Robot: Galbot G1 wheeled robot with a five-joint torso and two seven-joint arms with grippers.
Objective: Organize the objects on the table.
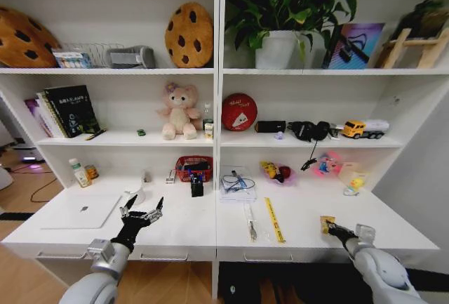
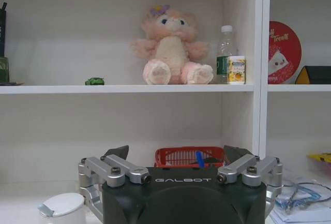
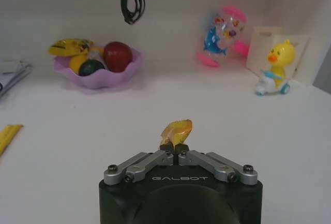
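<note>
- Table [image 1: 302,228]: long white top, front edge close under both arms; task clutter spread across it. Advise working from the open middle ground, away from the back row of small items.
- Laptop [image 1: 81,210]: silver, lid shut, flat at the robot's left end of the table, just beside the left arm. Leave undisturbed while the arm swings past.
- Left gripper [image 1: 142,214]: fingers spread wide, empty, raised over the table near the laptop's right edge, a white lidded cup [image 2: 61,206] just below and beside it. Keep clear of the cup on descent.
- Right gripper [image 3: 175,150]: fingers pressed together, pinching a small crumpled golden wrapper [image 3: 177,130] at the tips, low over the table's right end. Judged a thin hold; move slowly and keep level to avoid losing it.
- Yellow ruler [image 1: 274,219] and pens [image 1: 250,221]: side by side, flat near the table's middle, well apart from either gripper; not yet tidied.
- Green toy car [image 2: 94,81]: on the shelf board left of the plush bear [image 2: 170,46], off the table.
</note>
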